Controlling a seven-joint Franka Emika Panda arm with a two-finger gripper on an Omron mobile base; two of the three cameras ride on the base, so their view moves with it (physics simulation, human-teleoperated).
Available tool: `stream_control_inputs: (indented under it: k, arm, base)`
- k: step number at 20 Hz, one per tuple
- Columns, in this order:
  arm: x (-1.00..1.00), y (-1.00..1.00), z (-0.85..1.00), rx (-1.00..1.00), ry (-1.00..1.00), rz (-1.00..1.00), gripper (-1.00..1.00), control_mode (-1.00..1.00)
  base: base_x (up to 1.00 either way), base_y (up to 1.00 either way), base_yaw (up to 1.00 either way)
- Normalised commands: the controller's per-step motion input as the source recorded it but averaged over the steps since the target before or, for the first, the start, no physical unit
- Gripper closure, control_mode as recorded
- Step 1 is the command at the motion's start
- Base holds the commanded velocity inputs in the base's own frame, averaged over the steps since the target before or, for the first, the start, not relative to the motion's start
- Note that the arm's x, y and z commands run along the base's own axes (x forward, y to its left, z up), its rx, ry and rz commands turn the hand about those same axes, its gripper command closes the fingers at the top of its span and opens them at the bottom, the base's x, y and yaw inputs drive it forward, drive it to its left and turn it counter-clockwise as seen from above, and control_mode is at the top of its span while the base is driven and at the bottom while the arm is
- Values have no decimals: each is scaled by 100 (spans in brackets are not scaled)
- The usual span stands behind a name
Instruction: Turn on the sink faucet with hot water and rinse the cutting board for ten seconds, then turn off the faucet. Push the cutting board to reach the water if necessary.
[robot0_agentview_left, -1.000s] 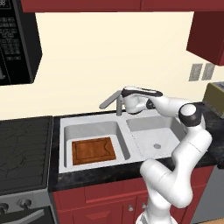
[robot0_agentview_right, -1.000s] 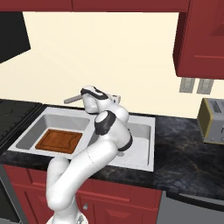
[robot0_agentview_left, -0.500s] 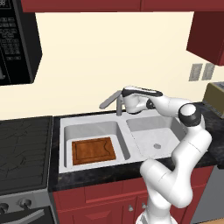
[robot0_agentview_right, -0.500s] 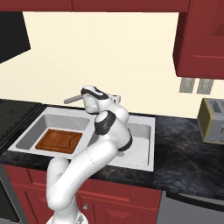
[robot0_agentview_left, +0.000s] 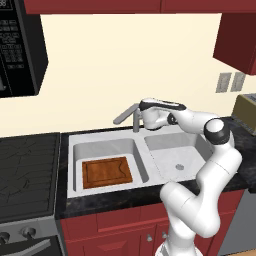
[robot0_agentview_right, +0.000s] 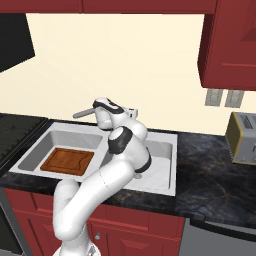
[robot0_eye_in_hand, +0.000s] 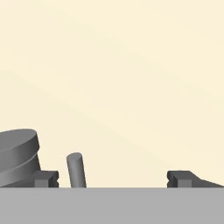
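The grey sink faucet (robot0_agentview_left: 131, 116) stands behind the divider of the sink (robot0_agentview_left: 172, 150), its spout (robot0_agentview_left: 120, 118) angled out over the left basin. No water runs from it. A reddish-brown cutting board (robot0_agentview_left: 106, 172) lies flat on the floor of the left basin (robot0_agentview_right: 67, 160). My gripper (robot0_agentview_left: 140, 116) is right at the faucet post, on its right side. In the hand view my gripper (robot0_eye_in_hand: 113, 179) is open, and the small lever handle (robot0_eye_in_hand: 75, 169) stands between the fingertips, close to the left one (robot0_eye_in_hand: 46, 178). The faucet's round top (robot0_eye_in_hand: 17, 155) sits just left of it.
A black stove (robot0_agentview_left: 25, 165) adjoins the sink on the left, under a microwave (robot0_agentview_left: 20, 45). A toaster (robot0_agentview_right: 242, 137) stands on the black speckled counter (robot0_agentview_right: 210, 170) to the right. The cream wall (robot0_agentview_left: 110, 65) is close behind the faucet.
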Motion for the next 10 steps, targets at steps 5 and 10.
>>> stream_control_inputs:
  k: [5,10]
  arm:
    - [0,-2,0,0,0,0,-100,-100]
    - [0,0,0,0,0,0,-100,-100]
  base:
    - [0,0,0]
    - [0,0,0]
